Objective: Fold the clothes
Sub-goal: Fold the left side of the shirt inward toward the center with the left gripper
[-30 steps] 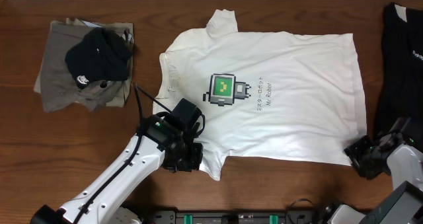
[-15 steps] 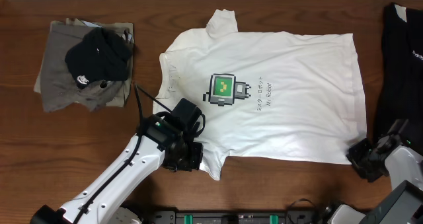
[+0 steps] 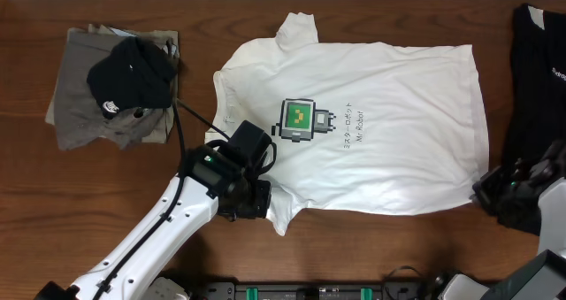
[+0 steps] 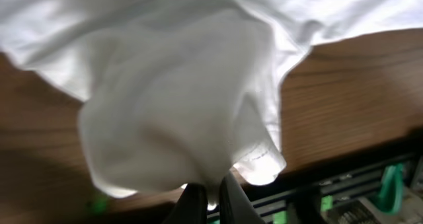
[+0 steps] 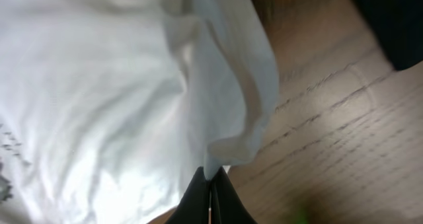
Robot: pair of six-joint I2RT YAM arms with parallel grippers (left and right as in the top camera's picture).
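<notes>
**Both grippers pinching the near edge of the T-shirt for the first fold**

At the far left, a grey-olive garment (image 3: 75,119) is lying folded with a black bundle (image 3: 133,70) sitting on top of it, well apart from the work; neither is being touched.

Moving rightward, the left gripper (image 4: 211,187) is pinching the near-left corner of the white T-shirt (image 3: 398,114), its fingers pressed together on the cloth; in the left wrist view the fabric is hanging from the pinch in a loose bunch just above the table (image 3: 239,8).

The T-shirt itself is lying spread out, print up, in the middle of the table.

At the near-right corner, the right gripper (image 5: 210,184) is closing its fingers tight on a rolled lip of the hem.

Further right, a black garment (image 3: 535,79) is lying just beside the T-shirt.

The step in hand is probably carrying the near edge over to the far edge. Doing it well seems to mean:

- raising both corners together and at the same height;
- holding the edge lightly taut between the grippers, so no sag is dragging the body of the shirt;
- travelling straight across and laying edge on edge;
- steering the right arm clear of the black garment.

The left pinch is looking bunched, so a crease there is a risk.
</notes>
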